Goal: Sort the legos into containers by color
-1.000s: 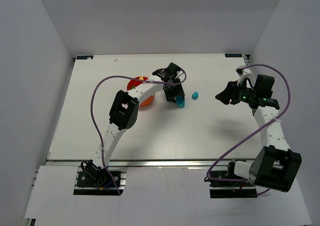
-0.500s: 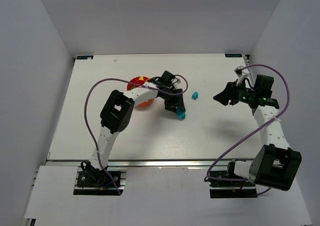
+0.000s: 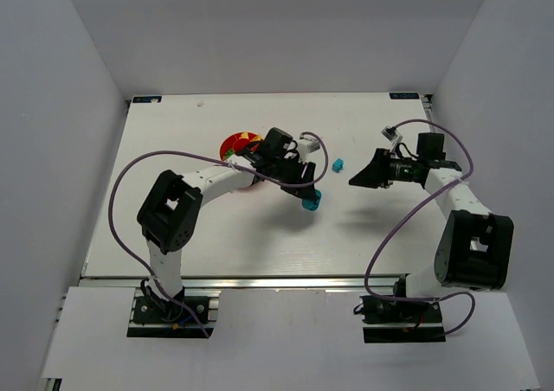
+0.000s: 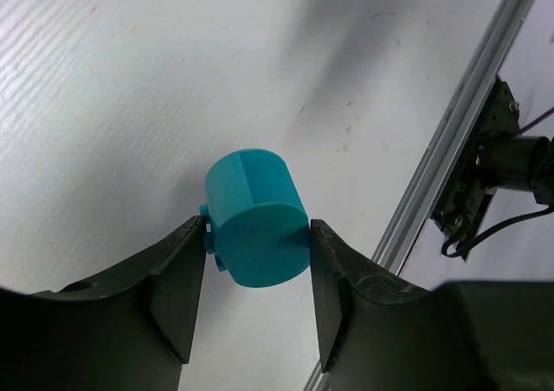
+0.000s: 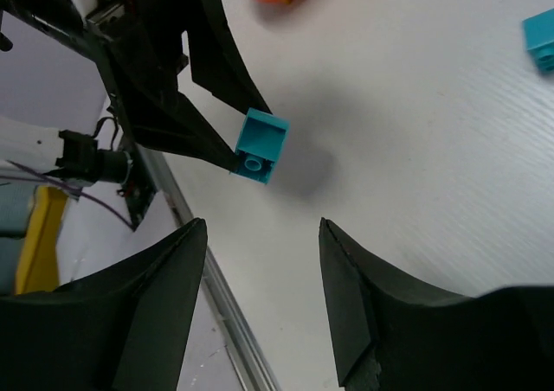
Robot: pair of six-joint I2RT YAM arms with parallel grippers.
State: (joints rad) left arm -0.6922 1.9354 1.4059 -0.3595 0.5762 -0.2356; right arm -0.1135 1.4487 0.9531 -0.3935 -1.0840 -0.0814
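My left gripper (image 3: 310, 199) is shut on a teal-blue lego (image 3: 311, 201) and holds it above the table, right of the orange tub (image 3: 241, 144). In the left wrist view the teal piece (image 4: 257, 218) sits pinched between both fingers. It also shows in the right wrist view (image 5: 262, 146). A second teal-blue lego (image 3: 338, 164) lies on the table between the arms, also at the right wrist view's upper right edge (image 5: 542, 38). My right gripper (image 3: 357, 180) is open and empty, pointing left toward the left gripper. Yellow and red pieces show in the tub; the left arm hides most of it.
The table's front metal rail (image 3: 286, 278) runs along the near edge. White walls enclose the back and both sides. Purple cables loop from both arms above the table.
My left gripper has moved up and nearer with the teal lego, away from the tub. My right gripper has moved left and turned toward the table's middle.
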